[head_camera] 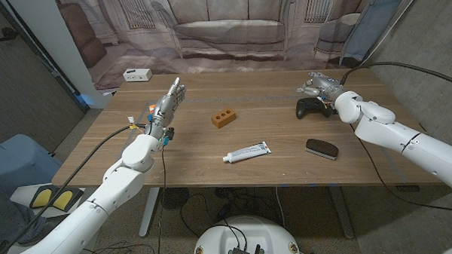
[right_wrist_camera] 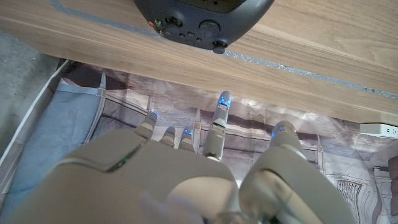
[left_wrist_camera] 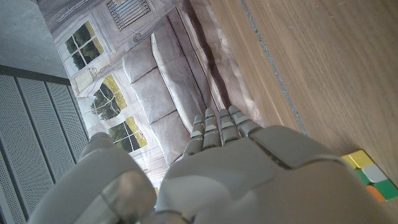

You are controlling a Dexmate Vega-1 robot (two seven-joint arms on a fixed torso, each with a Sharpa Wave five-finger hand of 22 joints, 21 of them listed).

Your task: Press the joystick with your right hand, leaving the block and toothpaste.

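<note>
Right hand (head_camera: 320, 84) fingers (right_wrist_camera: 219, 121) extended, slightly apart, holding nothing, apparently hovering just above black joystick controller (head_camera: 313, 106). Block (head_camera: 223, 118) and toothpaste (head_camera: 247, 152) well apart from fingers, mid-table. Left hand (head_camera: 167, 104) fingers together, empty.

Head camera looks down — wrist cameras close, inverted.

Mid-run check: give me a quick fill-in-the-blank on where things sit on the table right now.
1. The right hand hovers by the black ____.
2. The toothpaste lies nearer the robot than the orange ____.
3. The dark oval case lies on the robot's ____ side.

Missing: game controller; block; right.
</note>
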